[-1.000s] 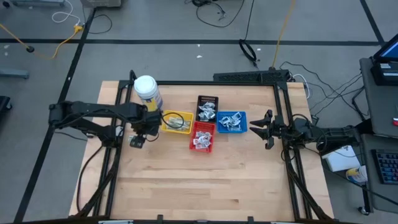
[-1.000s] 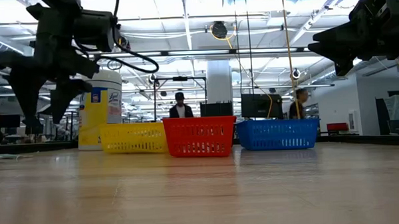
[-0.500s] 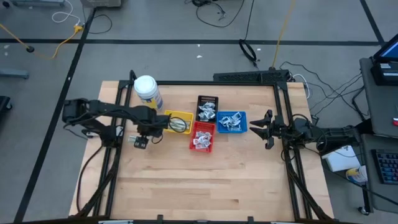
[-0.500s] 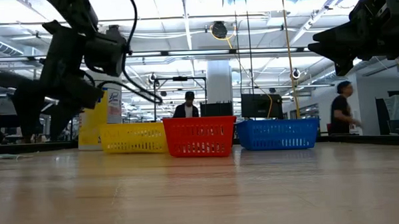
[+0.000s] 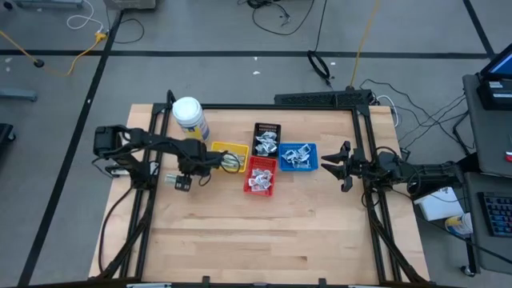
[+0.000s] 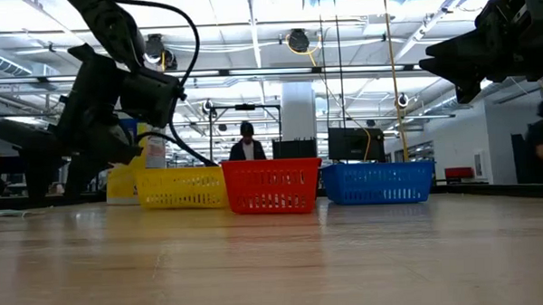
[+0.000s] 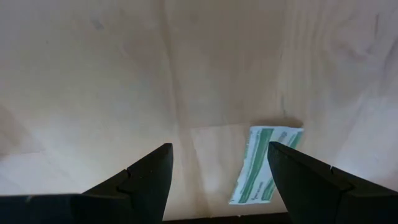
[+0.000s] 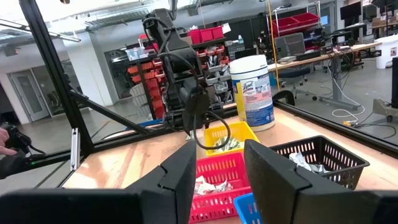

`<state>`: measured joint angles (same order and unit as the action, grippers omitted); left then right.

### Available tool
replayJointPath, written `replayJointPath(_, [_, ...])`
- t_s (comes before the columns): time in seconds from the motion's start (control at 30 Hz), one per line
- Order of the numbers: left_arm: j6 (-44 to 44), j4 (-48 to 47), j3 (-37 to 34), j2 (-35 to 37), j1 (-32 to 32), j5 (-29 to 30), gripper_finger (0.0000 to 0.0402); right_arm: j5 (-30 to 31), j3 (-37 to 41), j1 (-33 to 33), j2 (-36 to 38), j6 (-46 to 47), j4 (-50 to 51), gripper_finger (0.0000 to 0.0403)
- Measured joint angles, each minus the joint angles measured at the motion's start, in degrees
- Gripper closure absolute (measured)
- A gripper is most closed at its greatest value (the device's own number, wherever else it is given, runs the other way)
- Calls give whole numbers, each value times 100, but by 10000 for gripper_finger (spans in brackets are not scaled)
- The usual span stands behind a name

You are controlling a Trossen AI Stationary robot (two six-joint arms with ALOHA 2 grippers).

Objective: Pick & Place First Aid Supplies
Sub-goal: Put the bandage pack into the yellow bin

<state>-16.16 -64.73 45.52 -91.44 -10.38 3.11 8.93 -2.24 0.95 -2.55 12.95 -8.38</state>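
My left gripper (image 5: 190,170) hangs open over the bare wood just left of the yellow tray (image 5: 232,156), fingers slanting down. Its wrist view shows one white packet with green stripes (image 7: 264,165) lying flat on the table between the spread fingers (image 7: 146,177), nearer one of them and untouched. The yellow, red (image 5: 260,174), black (image 5: 266,138) and blue (image 5: 298,156) trays hold heaps of small pale packets. My right gripper (image 5: 332,164) waits open above the table, right of the blue tray.
A white jar with a yellow label (image 5: 190,118) stands behind the yellow tray, close to my left arm. The trays sit clustered at the table's far middle (image 6: 271,184). Bare wood (image 5: 264,232) stretches across the near half. People stand in the room beyond.
My left arm has lowered its gripper toward the table. In the low view the gripper has tipped from pointing straight down to slanting. My right arm has kept still.
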Motion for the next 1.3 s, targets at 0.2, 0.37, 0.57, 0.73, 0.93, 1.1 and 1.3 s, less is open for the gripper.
replayJointPath(0.2, [196, 27, 32, -9, -214, 200, 133, 0, -2, 0, 0, 0, 0, 273])
replayJointPath(0.37, [1131, 127, 153, 74, -510, 205, 133, 0, -1, 1, 0, 0, 0, 273])
replayJointPath(0.57, [3097, 156, 181, 74, -714, -118, 133, 0, 0, 0, 0, 2, 0, 273])
replayJointPath(0.73, [4825, 154, 181, 74, -777, -402, 133, 0, -1, 0, 0, 2, 0, 273])
replayJointPath(0.93, [4867, 149, 21, 74, -588, -1207, 133, 0, 0, 2, 0, 2, 0, 273])
replayJointPath(1.1, [4177, 4, -47, 74, -418, -1319, 133, 0, -1, 1, 0, 2, 0, 273])
replayJointPath(1.3, [3348, -111, -269, 74, -253, -1213, 133, 0, 0, 2, 0, 0, 0, 273])
